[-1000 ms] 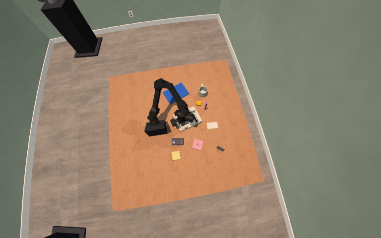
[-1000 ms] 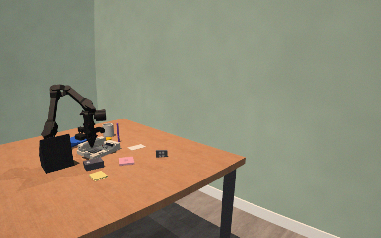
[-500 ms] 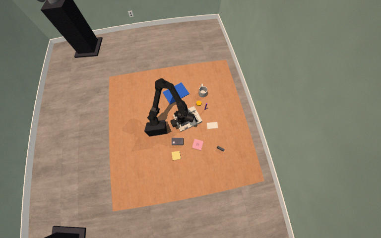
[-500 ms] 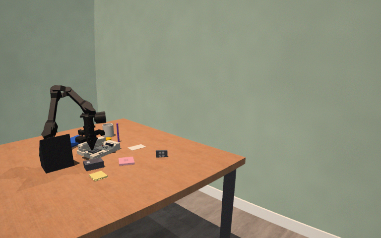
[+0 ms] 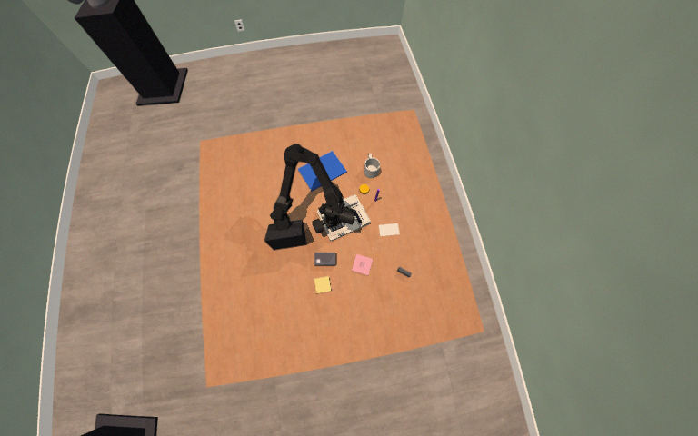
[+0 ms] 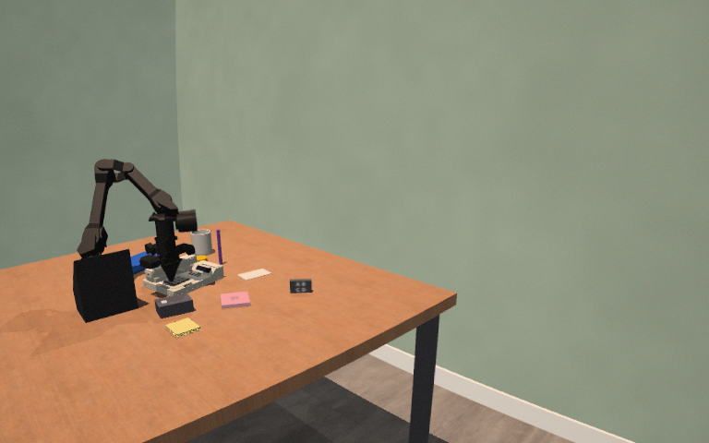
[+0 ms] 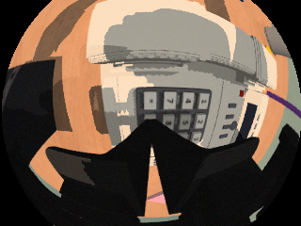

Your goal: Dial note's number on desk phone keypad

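Note:
A cream and grey desk phone (image 5: 346,224) lies on the orange table, also seen in the exterior view (image 6: 184,277) and the wrist view (image 7: 182,70). Its handset (image 7: 166,32) rests in the cradle. The keypad (image 7: 175,109) has light grey square keys. My gripper (image 7: 150,123) is shut, empty, and points straight down with the joined fingertips at the lower left part of the keypad; it also shows in the exterior view (image 6: 170,275). I cannot tell whether the tips touch a key. A pink note (image 5: 362,263) (image 6: 234,299) lies on the table in front of the phone.
Around the phone lie a yellow pad (image 5: 323,284), a dark box (image 5: 324,259), a cream card (image 5: 389,229), a small dark block (image 5: 403,272), a purple pen (image 5: 377,194), a yellow disc (image 5: 363,188), a grey mug (image 5: 372,165) and a blue book (image 5: 326,169).

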Available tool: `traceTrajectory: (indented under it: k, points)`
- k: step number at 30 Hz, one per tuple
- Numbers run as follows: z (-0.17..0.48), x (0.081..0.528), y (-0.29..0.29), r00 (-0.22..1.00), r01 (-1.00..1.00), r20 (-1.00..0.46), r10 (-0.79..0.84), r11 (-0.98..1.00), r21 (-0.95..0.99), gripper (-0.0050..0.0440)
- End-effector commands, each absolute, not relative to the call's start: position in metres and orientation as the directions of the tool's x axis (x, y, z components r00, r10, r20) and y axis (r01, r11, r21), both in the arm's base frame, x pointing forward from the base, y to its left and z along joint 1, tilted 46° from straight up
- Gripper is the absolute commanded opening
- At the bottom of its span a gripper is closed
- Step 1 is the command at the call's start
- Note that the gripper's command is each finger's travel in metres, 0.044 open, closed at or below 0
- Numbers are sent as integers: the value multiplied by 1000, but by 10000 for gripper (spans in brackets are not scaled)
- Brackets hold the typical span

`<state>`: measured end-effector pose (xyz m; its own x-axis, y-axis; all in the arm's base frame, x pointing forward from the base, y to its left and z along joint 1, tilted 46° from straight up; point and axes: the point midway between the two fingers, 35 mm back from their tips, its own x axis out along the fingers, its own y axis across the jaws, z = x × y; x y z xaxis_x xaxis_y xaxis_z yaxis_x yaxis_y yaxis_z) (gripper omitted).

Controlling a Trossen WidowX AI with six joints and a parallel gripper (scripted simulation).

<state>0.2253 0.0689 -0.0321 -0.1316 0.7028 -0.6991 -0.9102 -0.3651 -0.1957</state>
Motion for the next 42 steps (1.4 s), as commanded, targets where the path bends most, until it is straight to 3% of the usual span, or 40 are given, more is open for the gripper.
traceTrajectory:
  k: [1, 42]
  points:
    - [-32, 224, 70, -133, -913, -695, 707, -360, -191, -50]
    - [-19, 227, 56, -133, -913, -696, 706, -360, -191, -50]
